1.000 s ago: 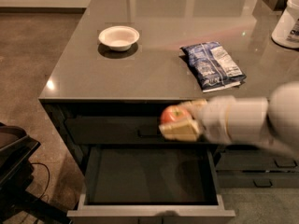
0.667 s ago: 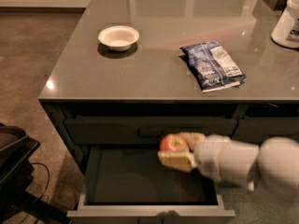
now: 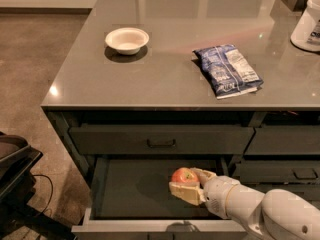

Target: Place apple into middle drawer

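The middle drawer [image 3: 125, 191] is pulled out below the counter, a wide shallow dark box with a grey front. My gripper [image 3: 189, 184] reaches in from the lower right, inside the drawer's right half. It is shut on the apple [image 3: 183, 175], red with a pale patch, held between the cream fingers [image 3: 184, 193] low over the drawer's bottom. Whether the apple touches the bottom I cannot tell.
A white bowl [image 3: 127, 39] and a blue chip bag [image 3: 228, 70] lie on the grey counter [image 3: 160, 79]. A white container [image 3: 309, 21] stands at the far right. The top drawer front with a black handle [image 3: 161, 143] is closed above. Dark equipment [image 3: 15, 169] stands at the left.
My gripper has carried the apple down from the top drawer's front level into the open middle drawer, and the arm has sunk lower.
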Robot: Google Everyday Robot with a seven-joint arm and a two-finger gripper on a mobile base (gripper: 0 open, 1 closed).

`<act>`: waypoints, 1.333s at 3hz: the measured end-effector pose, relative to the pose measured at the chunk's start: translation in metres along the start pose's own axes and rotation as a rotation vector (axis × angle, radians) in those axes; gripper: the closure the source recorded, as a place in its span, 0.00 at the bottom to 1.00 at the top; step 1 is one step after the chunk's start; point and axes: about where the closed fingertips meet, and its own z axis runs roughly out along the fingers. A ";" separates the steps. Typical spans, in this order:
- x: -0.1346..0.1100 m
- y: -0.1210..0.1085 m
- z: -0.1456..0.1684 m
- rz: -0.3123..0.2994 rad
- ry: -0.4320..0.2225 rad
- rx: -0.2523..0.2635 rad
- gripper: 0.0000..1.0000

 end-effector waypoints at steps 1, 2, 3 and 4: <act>0.000 0.000 0.000 0.000 0.000 0.000 1.00; 0.025 -0.012 0.020 0.070 -0.002 0.005 1.00; 0.060 -0.032 0.056 0.151 -0.033 0.030 1.00; 0.096 -0.050 0.087 0.230 -0.049 0.058 1.00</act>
